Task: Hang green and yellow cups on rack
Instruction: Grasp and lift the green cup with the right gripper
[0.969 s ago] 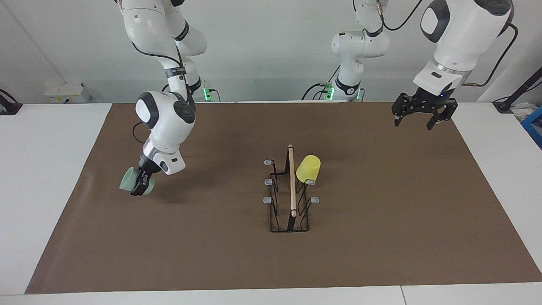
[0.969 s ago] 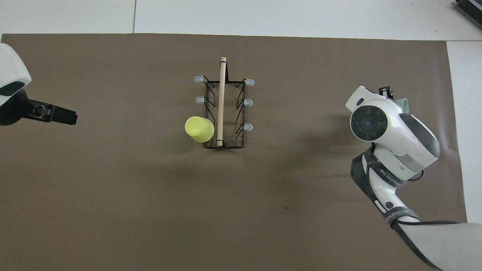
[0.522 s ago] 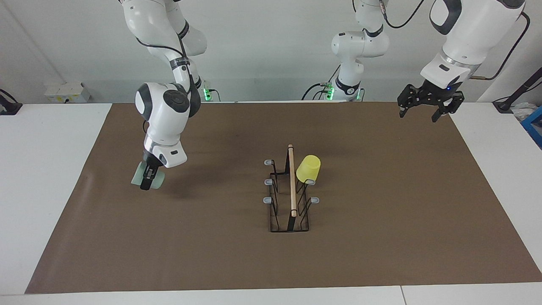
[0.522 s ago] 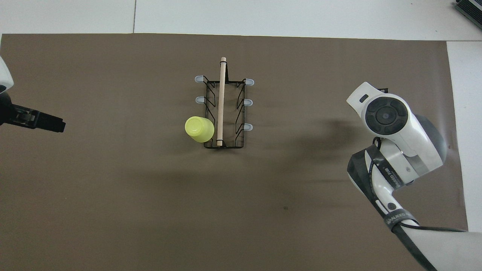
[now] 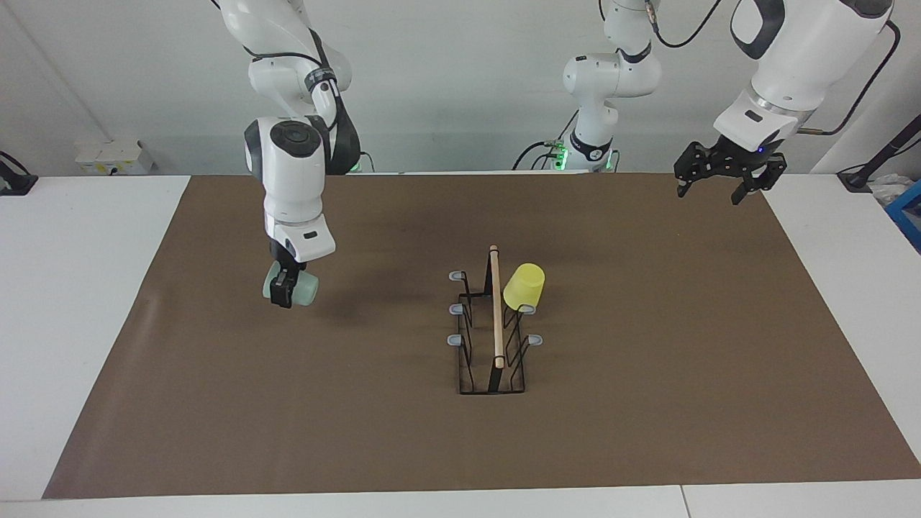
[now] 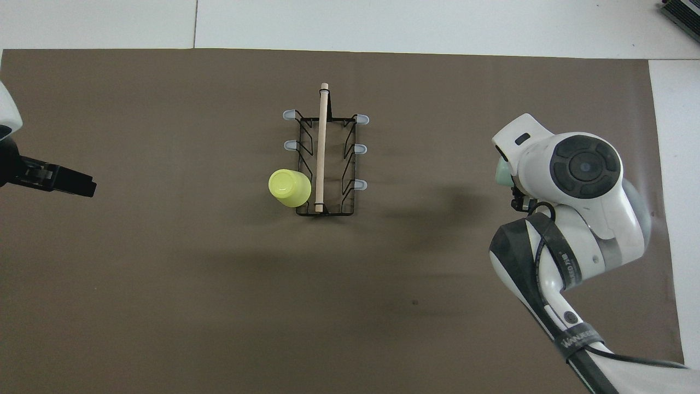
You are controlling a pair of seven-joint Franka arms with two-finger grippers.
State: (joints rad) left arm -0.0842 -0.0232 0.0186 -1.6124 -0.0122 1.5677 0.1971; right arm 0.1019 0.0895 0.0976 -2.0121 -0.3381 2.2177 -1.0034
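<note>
Right gripper point(image 5: 282, 297) clamped on pale mint-green plastic cup point(image 5: 305, 288) above brown mat point(image 5: 647, 403); left gripper point(image 5: 721, 188) waits, fingers spread, empty; lemon-yellow cup point(image 5: 524, 285) hangs on black wire rack point(image 5: 491, 360).

green cup point(image 5: 306, 288): airborne, gripped | yellow cup point(image 5: 524, 285): inverted on rack point(image 5: 492, 360) prong

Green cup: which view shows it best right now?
Facing view. The green cup shows in the right end effector, shut on it above the mat. In the overhead view only a sliver of it shows beside the arm's wrist.
</note>
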